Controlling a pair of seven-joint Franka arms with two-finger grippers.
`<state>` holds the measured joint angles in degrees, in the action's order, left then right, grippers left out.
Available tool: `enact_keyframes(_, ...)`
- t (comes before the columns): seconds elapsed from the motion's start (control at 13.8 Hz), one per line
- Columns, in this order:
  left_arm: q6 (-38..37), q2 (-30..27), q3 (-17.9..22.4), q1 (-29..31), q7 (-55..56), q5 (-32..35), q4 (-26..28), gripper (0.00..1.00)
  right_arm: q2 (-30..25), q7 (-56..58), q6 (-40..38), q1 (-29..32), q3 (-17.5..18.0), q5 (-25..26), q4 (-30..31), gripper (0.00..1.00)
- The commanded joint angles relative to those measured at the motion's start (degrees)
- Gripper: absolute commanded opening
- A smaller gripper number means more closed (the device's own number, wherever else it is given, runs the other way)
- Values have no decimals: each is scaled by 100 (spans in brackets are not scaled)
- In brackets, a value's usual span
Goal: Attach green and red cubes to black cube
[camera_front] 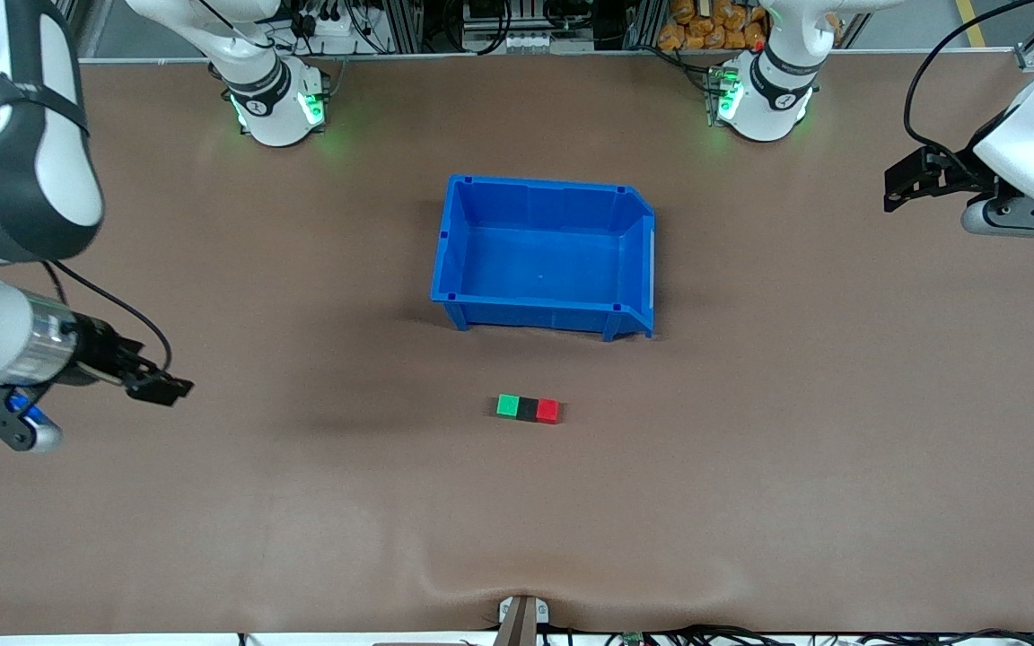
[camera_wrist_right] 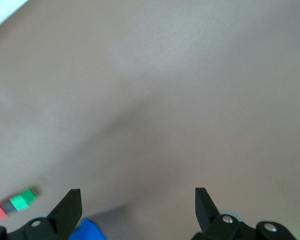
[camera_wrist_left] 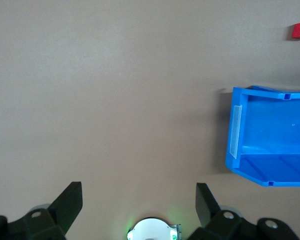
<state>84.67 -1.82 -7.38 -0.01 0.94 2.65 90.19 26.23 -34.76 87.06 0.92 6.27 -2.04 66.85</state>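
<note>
— Nearest the front camera, what is sitting on the table?

— Three cubes are lying in one row, touching: the green cube point(camera_front: 508, 405) toward my right arm's end, the black cube point(camera_front: 528, 408) between, the red cube point(camera_front: 548, 410) toward my left arm's end. Nothing of mine is touching them.

— And around them?

— The blue bin point(camera_front: 546, 306) is standing farther from the front camera than the row, near it but apart, on the brown table point(camera_front: 750, 467).

— Where are you holding your grippers?

— I am hanging my right gripper point(camera_front: 161, 388) over bare table at my right arm's end, fingers spread wide and grasping nothing. My left gripper point(camera_front: 899, 184) is waiting over the table at my left arm's end, fingers released too, well apart from the cubes.
</note>
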Motion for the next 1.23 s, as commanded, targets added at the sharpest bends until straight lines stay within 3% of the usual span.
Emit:
enact_keyframes(0.0,-12,-20,-35,19,-94,-63,-106,100,-442,1063,-294,-83,-396,72,153,100)
enact_keyframes(0.36,50,-11,17,54,-15,-19,-115,100,-1101,2734,-830,-119,-960,72,293,100)
enact_keyframes(0.58,67,-11,26,54,38,-36,-115,100,-1611,3658,-849,-119,-1180,72,732,100)
enact_keyframes(1.16,67,-11,26,115,214,-63,-115,100,-2937,4056,-516,-136,-1207,212,2032,100)
